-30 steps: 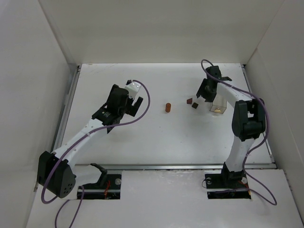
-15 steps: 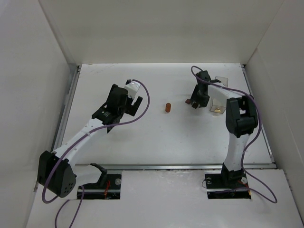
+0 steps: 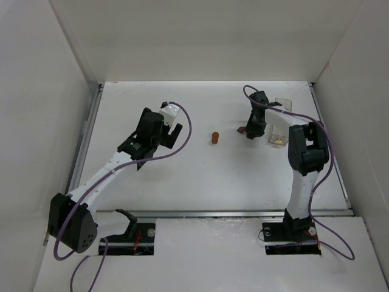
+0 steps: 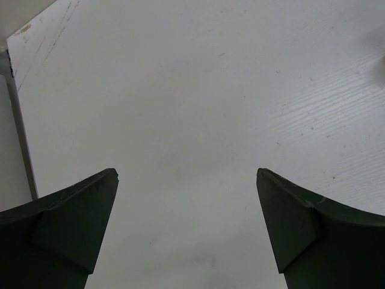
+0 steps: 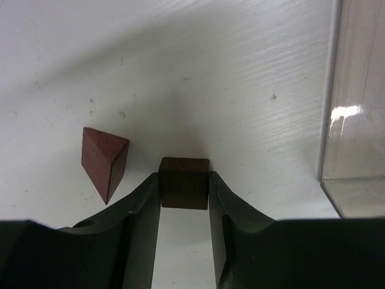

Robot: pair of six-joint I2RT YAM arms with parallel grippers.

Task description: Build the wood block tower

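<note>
Beside the wedge (image 5: 105,162), right pincer (image 5: 184,180) clamps the cube (image 5: 184,183) squarely; lift straight up without nudging that wedge. Left pincer (image 4: 186,174) gapes empty.

We see a clear container (image 5: 355,120) just right of the right jaws, standing on the white table (image 5: 210,60). Ahead of the left jaws lies the same table, a grey rail (image 4: 21,132) along its left edge.

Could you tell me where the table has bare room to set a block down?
Free: between left gripper and orange cylinder; the strip between cylinder and near table edge. Crowded: around right gripper, with dark cube, wedge and clear container.
</note>
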